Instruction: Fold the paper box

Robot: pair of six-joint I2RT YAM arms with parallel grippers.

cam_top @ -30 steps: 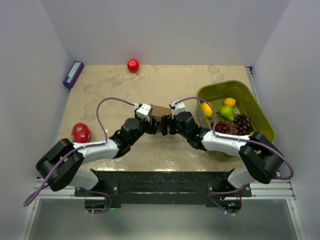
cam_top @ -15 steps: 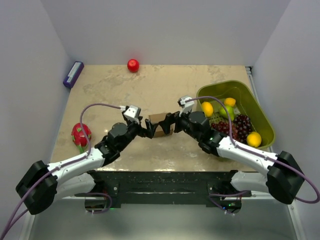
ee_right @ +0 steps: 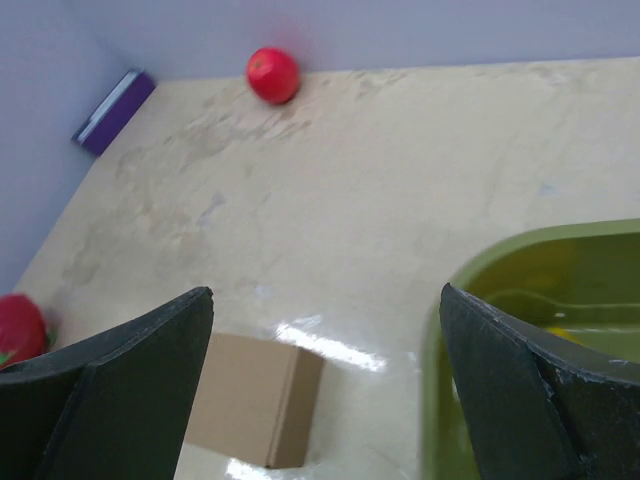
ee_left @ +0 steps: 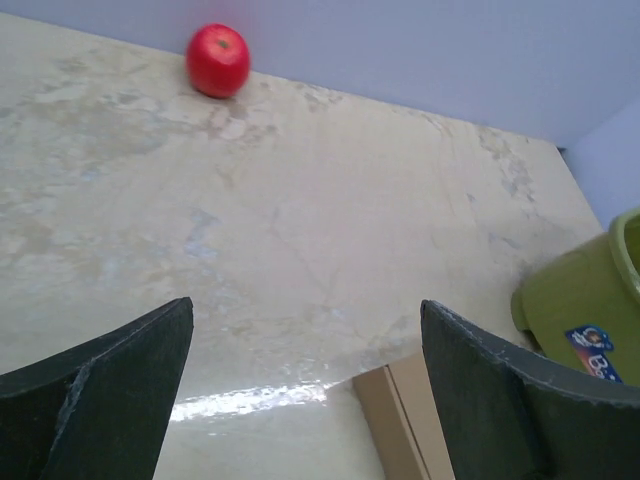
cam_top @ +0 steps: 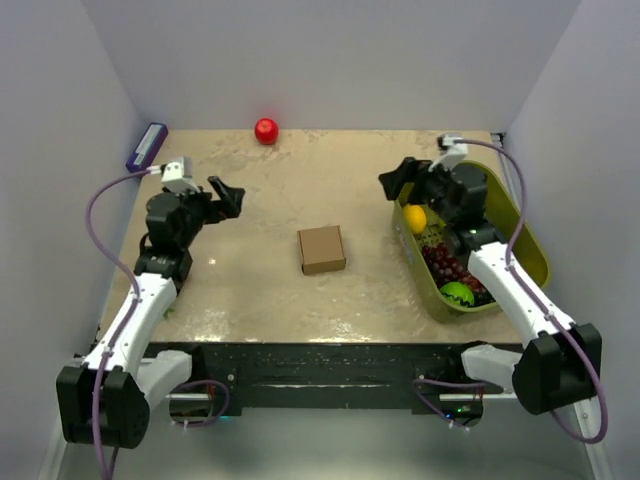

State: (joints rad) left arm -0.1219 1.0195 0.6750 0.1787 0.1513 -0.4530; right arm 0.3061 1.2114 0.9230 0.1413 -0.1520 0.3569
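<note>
One paper box [cam_top: 321,249], between left gripper [cam_top: 230,193], right gripper [cam_top: 391,181]

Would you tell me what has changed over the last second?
The left end effector and right end effector let go of the box and pulled back, leftward and toward the basket respectively; both are open. The box remains in the middle; the apple stayed.

One paper box [cam_top: 321,249], one basket [cam_top: 522,228], one purple block [cam_top: 147,147], and one apple [cam_top: 266,130], I think.
</note>
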